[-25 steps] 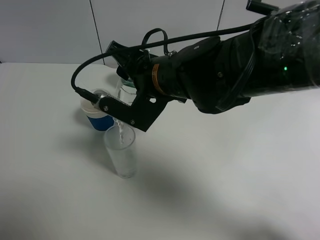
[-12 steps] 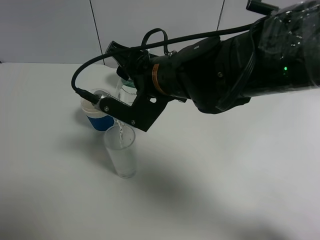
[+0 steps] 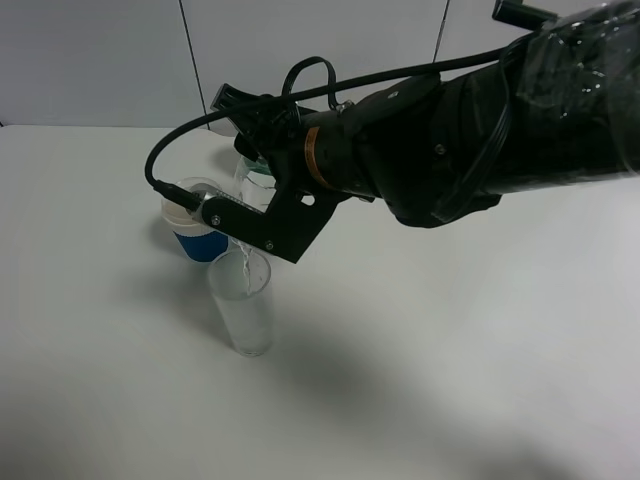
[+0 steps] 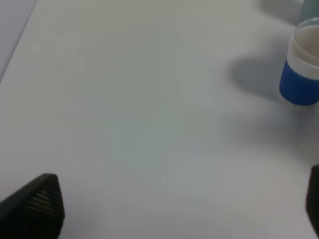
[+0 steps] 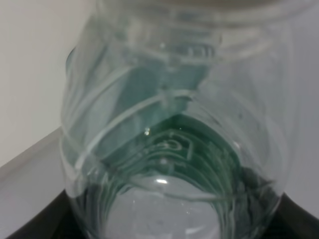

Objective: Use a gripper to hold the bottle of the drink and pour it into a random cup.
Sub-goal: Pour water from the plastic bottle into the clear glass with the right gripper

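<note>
The right gripper (image 3: 252, 200) holds the bottle (image 3: 250, 168) in closed jaws, tilted over the tall clear glass (image 3: 243, 310) on the tabletop (image 3: 450, 350); liquid (image 3: 243, 262) streams into the glass. The left gripper (image 4: 179, 206) jaws stand wide, empty.

White tabletop (image 3: 480, 380), grey panelled wall (image 3: 90, 60) behind w/ dark seams (image 3: 190, 60), prob. diffuse light.

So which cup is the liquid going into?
The tall clear glass, directly under the held bottle; the blue white-rimmed cup behind it gets nothing.
</note>
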